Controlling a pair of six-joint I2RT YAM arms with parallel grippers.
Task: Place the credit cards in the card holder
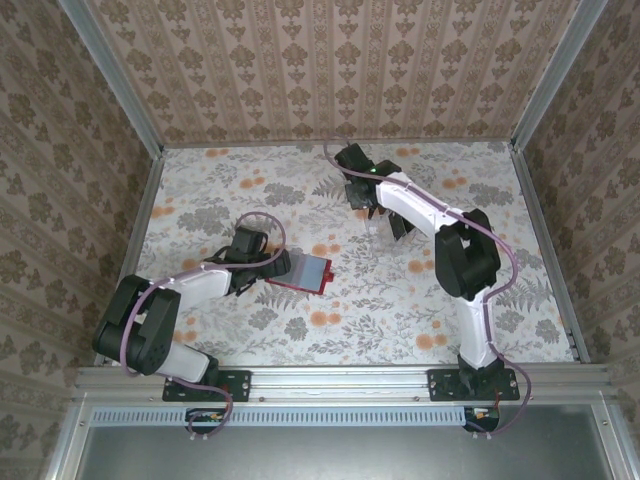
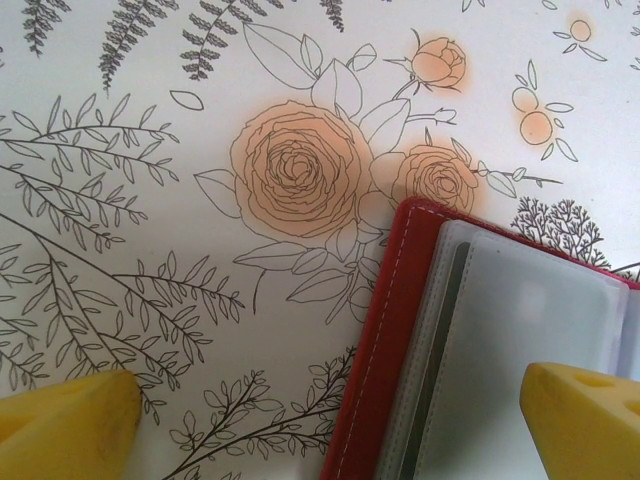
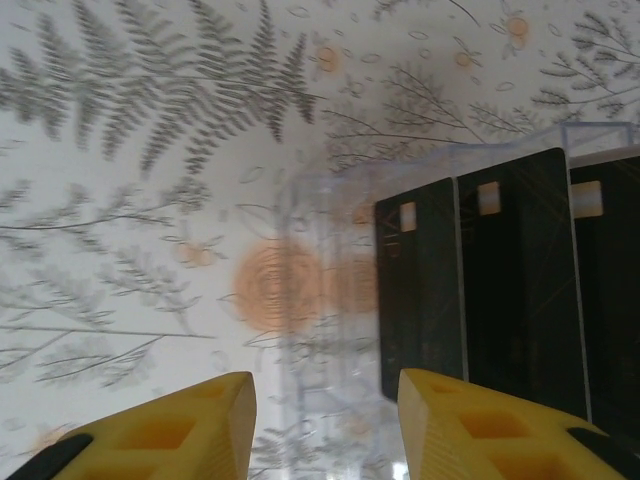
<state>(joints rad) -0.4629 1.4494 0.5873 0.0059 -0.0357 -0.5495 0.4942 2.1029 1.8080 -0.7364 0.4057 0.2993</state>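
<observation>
- Left gripper point(image 2: 330, 405) spread wide, straddling the 9 o'clock edge of the card holder point(image 2: 375, 350); bare table point(image 1: 400, 310) toward 10 o'clock.
- Right gripper point(image 3: 325, 400) part-open above clear rack point(image 3: 320, 230); credit cards point(image 3: 500, 290) slotted at 3 o'clock.

Left jaws wide, right jaws parted (less)

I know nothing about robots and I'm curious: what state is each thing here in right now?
card holder: lying open, pale pockets up.
credit cards: standing upright in the clear rack.
clear rack: partly filled.
left gripper: open above the card holder.
right gripper: jaws apart by the rack, holding nothing.
</observation>
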